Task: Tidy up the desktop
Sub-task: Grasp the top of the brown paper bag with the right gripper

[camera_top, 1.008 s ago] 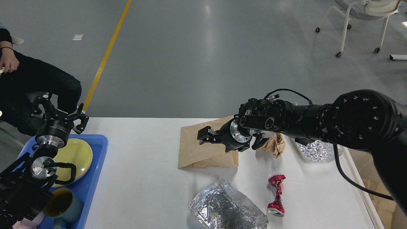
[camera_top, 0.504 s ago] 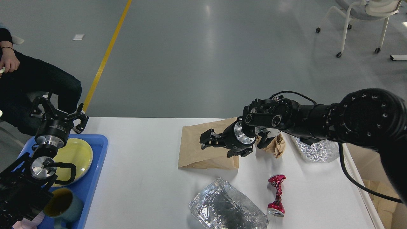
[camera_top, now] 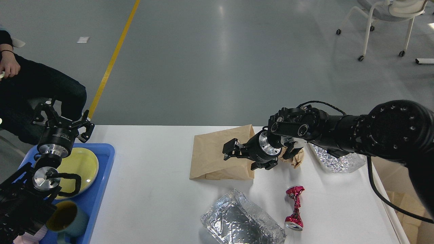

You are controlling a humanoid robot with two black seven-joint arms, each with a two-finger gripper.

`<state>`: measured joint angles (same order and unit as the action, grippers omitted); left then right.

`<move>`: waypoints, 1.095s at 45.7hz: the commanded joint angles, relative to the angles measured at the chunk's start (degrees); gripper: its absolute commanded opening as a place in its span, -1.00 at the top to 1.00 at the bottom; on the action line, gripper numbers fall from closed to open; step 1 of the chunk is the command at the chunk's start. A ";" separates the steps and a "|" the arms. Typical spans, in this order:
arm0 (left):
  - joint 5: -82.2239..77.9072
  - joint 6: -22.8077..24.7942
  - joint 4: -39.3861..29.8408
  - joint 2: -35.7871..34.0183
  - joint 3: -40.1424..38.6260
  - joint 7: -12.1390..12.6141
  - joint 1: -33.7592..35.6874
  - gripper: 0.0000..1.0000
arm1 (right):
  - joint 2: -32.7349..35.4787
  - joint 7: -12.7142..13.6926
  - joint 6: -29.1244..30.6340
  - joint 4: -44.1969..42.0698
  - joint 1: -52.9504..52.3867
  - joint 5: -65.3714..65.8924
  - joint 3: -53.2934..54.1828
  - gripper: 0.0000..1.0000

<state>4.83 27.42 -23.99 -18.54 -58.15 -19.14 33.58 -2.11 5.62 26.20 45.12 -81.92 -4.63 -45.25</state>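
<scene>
Hovering right fingers over the paper bag on the counter, gap unclear (seen end-on); left fingers wide, well apart.

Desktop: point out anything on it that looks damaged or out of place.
A red can lies on its side near the front of the desktop, crushed in the middle. Crumpled foil sits left of it, a wadded brown paper is behind, and a flat paper bag lies under the right pincer.
</scene>
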 commanded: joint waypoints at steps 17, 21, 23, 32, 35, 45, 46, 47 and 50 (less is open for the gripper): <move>0.00 0.00 0.00 0.08 -0.03 -0.02 0.00 -0.93 | -0.18 0.18 -3.00 -0.91 0.98 -0.03 -1.60 -0.95; 0.00 0.00 0.00 0.00 -0.03 -0.02 0.00 -0.93 | -0.18 0.18 -3.00 -0.91 0.98 -0.03 -1.60 -0.84; 0.00 0.00 0.00 0.00 -0.03 0.07 0.00 -0.93 | -0.18 0.18 -3.08 -0.82 0.98 -0.03 -1.60 -0.79; 0.00 0.00 0.00 0.00 -0.03 -0.02 0.00 -0.93 | -0.09 0.18 -5.10 -0.12 0.98 0.06 -1.51 -0.73; 0.00 0.00 0.00 0.00 -0.03 0.07 0.00 -0.93 | 0.00 0.09 -6.07 0.76 0.98 0.32 -1.51 -0.73; 0.00 0.00 0.00 0.00 -0.03 0.07 0.00 -0.93 | 1.13 0.09 -10.90 5.06 0.19 0.77 -1.25 -0.76; 0.00 0.00 0.00 0.00 -0.03 -0.02 0.00 -0.93 | 1.75 0.00 -11.25 5.68 0.01 0.77 -1.07 -0.76; 0.00 0.00 0.00 0.00 -0.03 0.07 0.00 -0.93 | 2.28 0.09 -11.34 6.29 -0.08 0.77 -0.81 -0.76; 0.00 0.00 0.00 0.00 -0.03 0.07 0.00 -0.93 | 2.98 0.00 -11.70 8.75 -2.00 0.94 -0.45 -0.74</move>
<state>4.84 27.42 -23.99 -18.53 -58.19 -19.10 33.58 -0.51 5.70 15.41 50.51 -81.84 -3.87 -46.31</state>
